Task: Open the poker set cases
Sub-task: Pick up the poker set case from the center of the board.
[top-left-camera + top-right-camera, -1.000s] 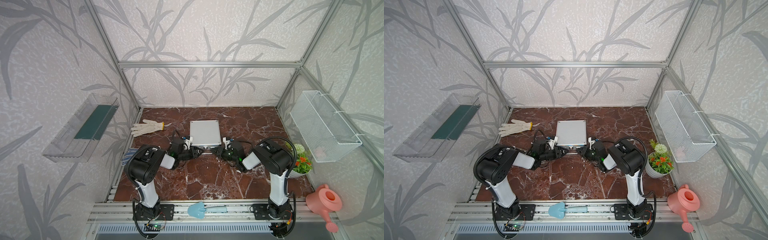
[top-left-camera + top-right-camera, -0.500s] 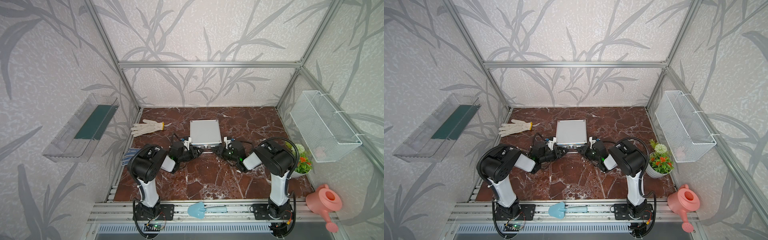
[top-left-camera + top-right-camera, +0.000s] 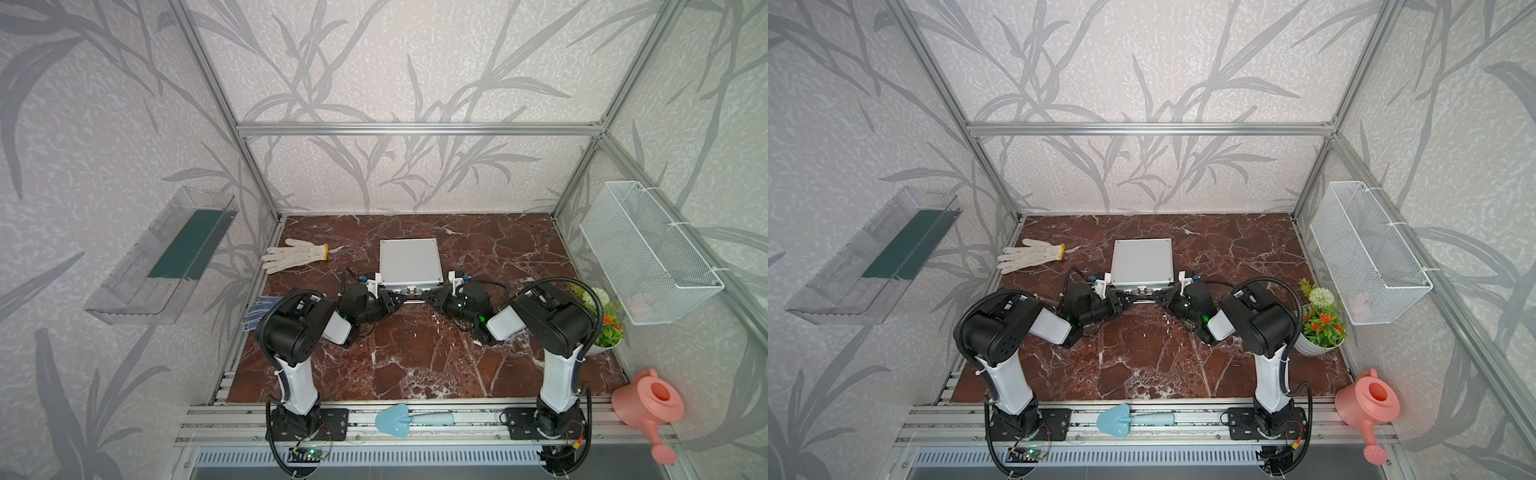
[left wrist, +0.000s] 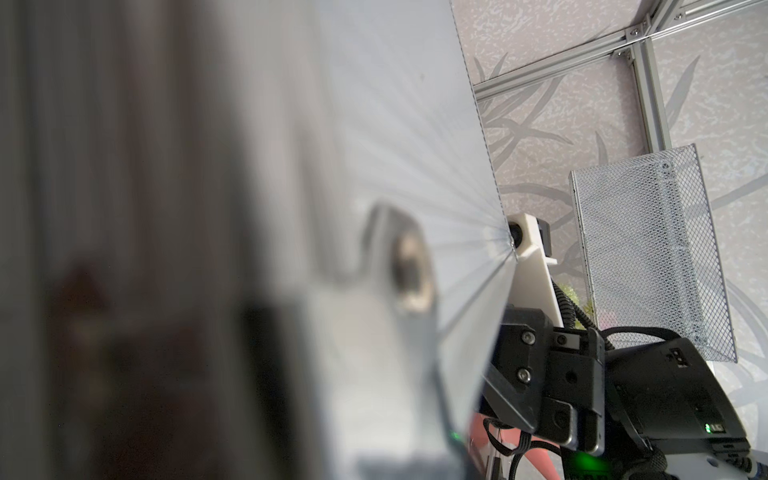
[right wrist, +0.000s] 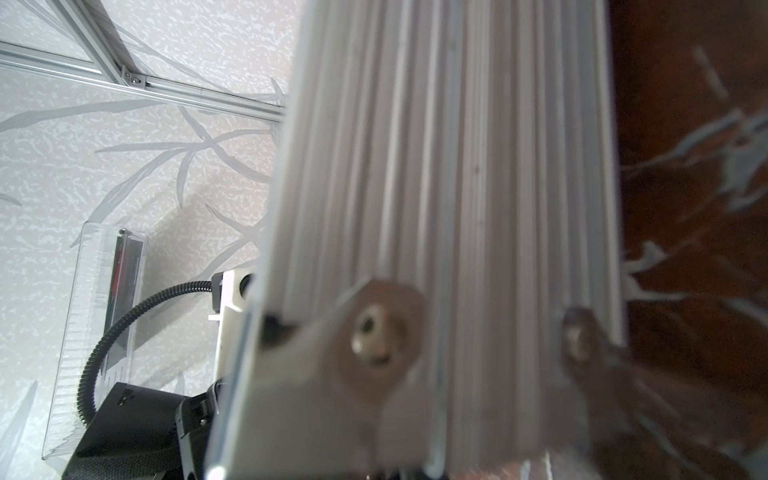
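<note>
Both top views: poker set case (image 3: 409,259) lies closed, central on table (image 3: 415,357). Right gripper (image 3: 432,298) is together at its front edge; left gripper (image 3: 390,301) closure cannot be determined. Risk: a slipped grip pushes the case rearward.

case (image 4: 291,208) blurred in left wrist view; fingers (image 3: 390,298) grip too small to tell in both top views.

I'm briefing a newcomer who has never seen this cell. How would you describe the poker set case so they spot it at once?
On the red-brown marble tabletop, find where the left gripper and right gripper converge near the middle. Just beyond them lies the poker set case, flat and closed. It is the only silver ribbed metal rectangle; the nearby white glove is soft cloth.
</note>
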You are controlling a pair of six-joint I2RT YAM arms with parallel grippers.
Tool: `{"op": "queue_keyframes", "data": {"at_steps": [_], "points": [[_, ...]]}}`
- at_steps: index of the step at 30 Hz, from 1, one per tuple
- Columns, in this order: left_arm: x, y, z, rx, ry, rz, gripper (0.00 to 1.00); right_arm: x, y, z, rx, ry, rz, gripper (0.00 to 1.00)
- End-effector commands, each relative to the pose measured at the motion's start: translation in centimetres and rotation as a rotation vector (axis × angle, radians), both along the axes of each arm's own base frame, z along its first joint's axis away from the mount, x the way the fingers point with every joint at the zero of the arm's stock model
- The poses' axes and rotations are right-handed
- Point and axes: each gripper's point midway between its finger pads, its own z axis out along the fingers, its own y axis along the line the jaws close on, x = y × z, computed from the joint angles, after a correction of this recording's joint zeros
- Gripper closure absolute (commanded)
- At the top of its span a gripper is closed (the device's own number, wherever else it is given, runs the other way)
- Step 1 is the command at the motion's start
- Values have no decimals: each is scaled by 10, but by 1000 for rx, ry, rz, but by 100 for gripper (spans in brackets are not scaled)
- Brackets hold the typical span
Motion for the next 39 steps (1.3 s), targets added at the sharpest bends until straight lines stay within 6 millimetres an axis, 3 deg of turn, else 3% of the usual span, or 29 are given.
{"op": "queue_keyframes", "data": {"at_steps": [1, 10, 13, 16, 19, 22, 32, 35, 39], "points": [[0, -15, 43, -67, -137, -48, 77, -8, 17, 35, 41, -117, 65, 90], [3, -12, 57, -63, -141, -19, 100, -13, 13, 36, -8, -135, 73, 76], [4, -12, 63, -61, -146, -18, 100, -15, 13, 37, -25, -142, 80, 69], [5, -10, 69, -53, -151, -4, 100, -16, 9, 41, -53, -157, 86, 55], [6, -7, 78, -45, -154, 12, 100, -18, 1, 46, -106, -179, 90, 51], [7, -5, 86, -21, -151, 24, 100, -22, -11, 56, -187, -221, 100, 51], [10, 5, 104, 46, -142, 70, 100, -47, -52, 56, -542, -319, 174, 56], [10, 5, 102, 53, -130, 71, 100, -54, -58, 51, -590, -331, 203, 59], [9, 5, 95, 57, -113, 67, 100, -61, -49, 55, -525, -307, 242, 58]]}}
